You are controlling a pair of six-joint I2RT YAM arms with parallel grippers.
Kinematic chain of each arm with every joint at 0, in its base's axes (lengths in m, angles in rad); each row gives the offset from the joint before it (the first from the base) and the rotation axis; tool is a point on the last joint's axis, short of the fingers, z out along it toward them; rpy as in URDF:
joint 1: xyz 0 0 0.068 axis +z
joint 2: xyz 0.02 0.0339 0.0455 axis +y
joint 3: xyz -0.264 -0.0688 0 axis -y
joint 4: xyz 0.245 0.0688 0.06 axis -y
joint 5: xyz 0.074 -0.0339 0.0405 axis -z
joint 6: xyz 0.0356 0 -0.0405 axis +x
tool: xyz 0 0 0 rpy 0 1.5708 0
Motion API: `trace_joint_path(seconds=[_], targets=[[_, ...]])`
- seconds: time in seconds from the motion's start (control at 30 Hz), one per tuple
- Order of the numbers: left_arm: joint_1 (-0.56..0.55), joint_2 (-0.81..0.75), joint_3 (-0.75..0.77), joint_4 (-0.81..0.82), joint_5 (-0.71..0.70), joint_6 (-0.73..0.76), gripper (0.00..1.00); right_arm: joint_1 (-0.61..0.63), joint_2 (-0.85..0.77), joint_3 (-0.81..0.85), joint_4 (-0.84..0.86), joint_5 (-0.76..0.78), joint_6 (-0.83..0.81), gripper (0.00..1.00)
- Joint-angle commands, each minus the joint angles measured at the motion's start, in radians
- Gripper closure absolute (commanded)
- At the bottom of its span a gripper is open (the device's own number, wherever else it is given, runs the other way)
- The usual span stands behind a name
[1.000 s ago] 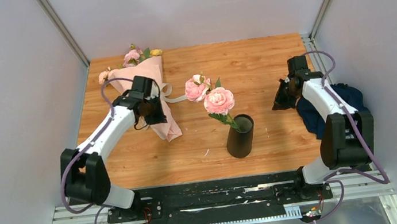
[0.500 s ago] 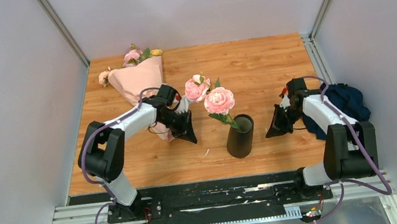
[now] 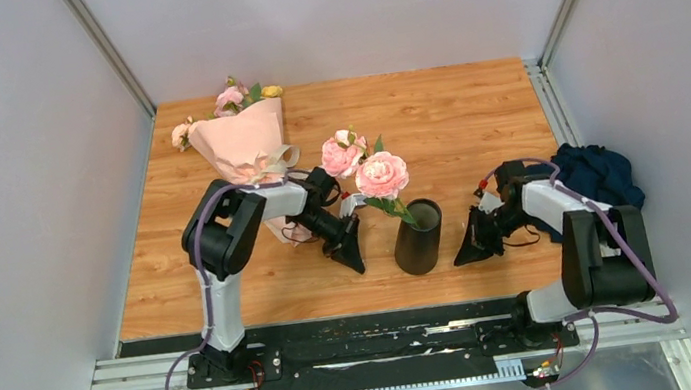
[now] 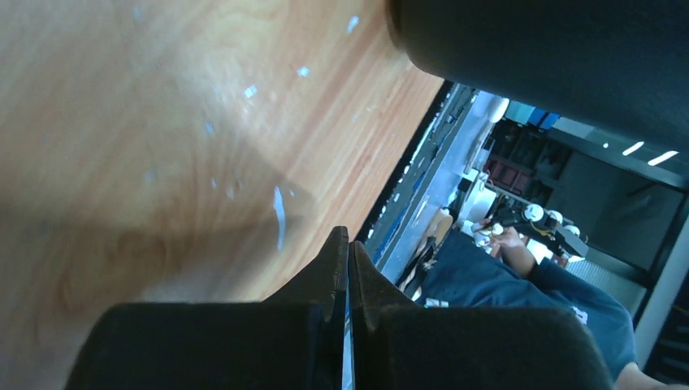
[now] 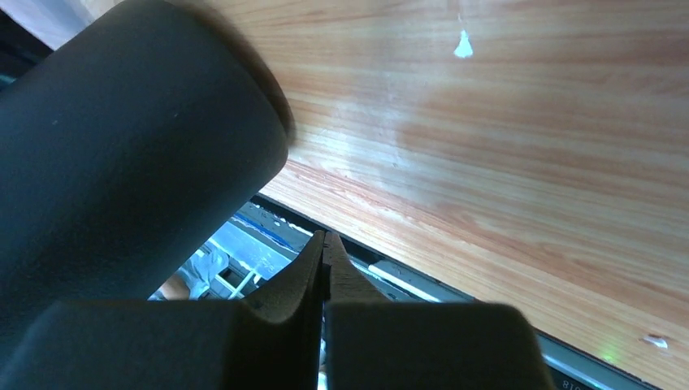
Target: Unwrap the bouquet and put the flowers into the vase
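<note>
Top external view: the bouquet [image 3: 249, 142] lies at the far left of the table [image 3: 451, 110], wrapped in its pale pink paper, with the small pink and yellow flowers [image 3: 233, 96] poking out of the end that points to the far edge. Its cream ribbon [image 3: 284, 158] curls at the right side of the paper, just beside my left forearm, which crosses over the bouquet's narrow near end.

The vase [image 3: 419, 237] stands upright near the middle of the table's near half. It holds a stem with two big pink roses [image 3: 381, 175] that leans to the left.

My left gripper [image 3: 354, 257] points down at the wood just left of the vase. In the left wrist view its fingers [image 4: 335, 268] press together with nothing between them, and the vase's dark wall [image 4: 552, 57] fills the upper right corner.

My right gripper [image 3: 465, 255] sits low just right of the vase. In the right wrist view this gripper [image 5: 323, 244] is pinched closed and empty too, the vase [image 5: 122, 138] close on its left.

A dark blue cloth [image 3: 601, 171] lies bunched at the table's right edge, behind my right arm.
</note>
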Motion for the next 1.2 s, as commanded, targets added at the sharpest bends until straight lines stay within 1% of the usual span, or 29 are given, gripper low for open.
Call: trace_joint_path(seconds=[0.0, 0.13, 0.2, 0.33, 0.37, 0.53, 0.8, 0.93, 1.17], targets=[[-0.040, 0.087, 0.052, 0.026, 0.047, 0.023, 1.00, 0.015, 0.058, -0.013, 0.031, -0.045, -0.019, 1.00], [-0.053, 0.167, 0.058, 0.157, 0.057, -0.060, 1.00, 0.013, 0.131, -0.013, 0.080, -0.057, -0.008, 1.00], [-0.058, 0.199, 0.070, 0.180, 0.059, -0.082, 1.00, 0.014, 0.152, -0.008, 0.076, -0.032, -0.018, 1.00], [-0.073, 0.211, 0.073, 0.255, 0.057, -0.145, 1.00, 0.014, 0.171, -0.015, 0.087, -0.032, -0.027, 1.00], [-0.080, 0.211, 0.080, 0.268, 0.057, -0.159, 1.00, 0.037, 0.181, -0.016, 0.093, -0.037, -0.027, 1.00], [-0.129, 0.236, 0.155, 0.262, 0.057, -0.181, 1.00, 0.069, 0.223, -0.022, 0.120, -0.044, -0.023, 1.00], [-0.219, 0.293, 0.264, 0.246, 0.054, -0.216, 1.00, 0.127, 0.247, -0.038, 0.161, -0.055, -0.008, 1.00], [-0.239, 0.291, 0.270, 0.244, 0.042, -0.222, 1.00, 0.139, 0.244, -0.040, 0.176, -0.056, 0.005, 1.00], [-0.240, 0.295, 0.269, 0.222, 0.018, -0.209, 1.00, 0.141, 0.274, -0.024, 0.186, -0.066, -0.001, 1.00]])
